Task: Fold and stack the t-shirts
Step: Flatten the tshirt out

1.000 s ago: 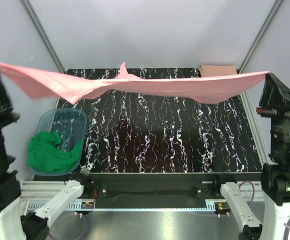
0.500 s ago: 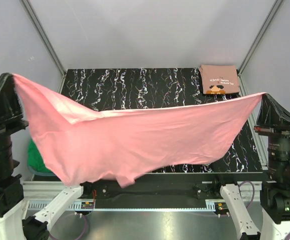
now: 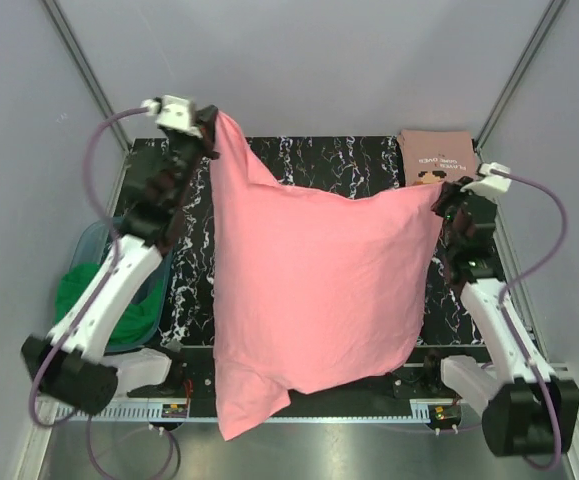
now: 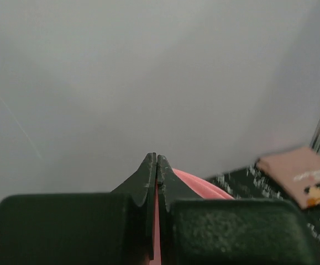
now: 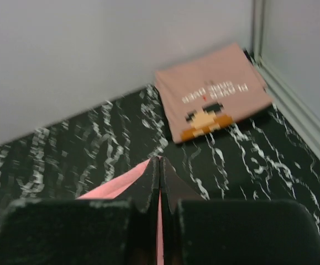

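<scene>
**benchguy:** What's the sketchy bit right now?

**me:** Grip, mostly. My left pincer (image 3: 207, 125) and my right pincer (image 3: 447, 205) are each clamped tight on a top corner of the plain bright pink cloth t-shirt (image 3: 309, 300). In both wrist views it's only a thin nip of fabric at the very tips. The tee hangs as a sheet between them, left corner higher, so it sags on a slant. Any jerk and I reckon a corner pops out. Also, the bottom hem droops past the near edge of the black white-veined surface (image 3: 309, 160), down over the silver rail (image 3: 369, 412). Drag it carelessly and it could snag there or bunch up.

**benchguy:** Room to lay it down?

**me:** The middle looks open, as far as I can see around the cloth. Tight spots: the duller salmon folded t-shirt with white lettering (image 3: 437, 157) lies in the far right corner, near my right pincer, so I could flop pink over it. The clear blue plastic tub (image 3: 94, 240) holding green cloth (image 3: 89, 300) sits beside the left edge, under my left arm.
</scene>
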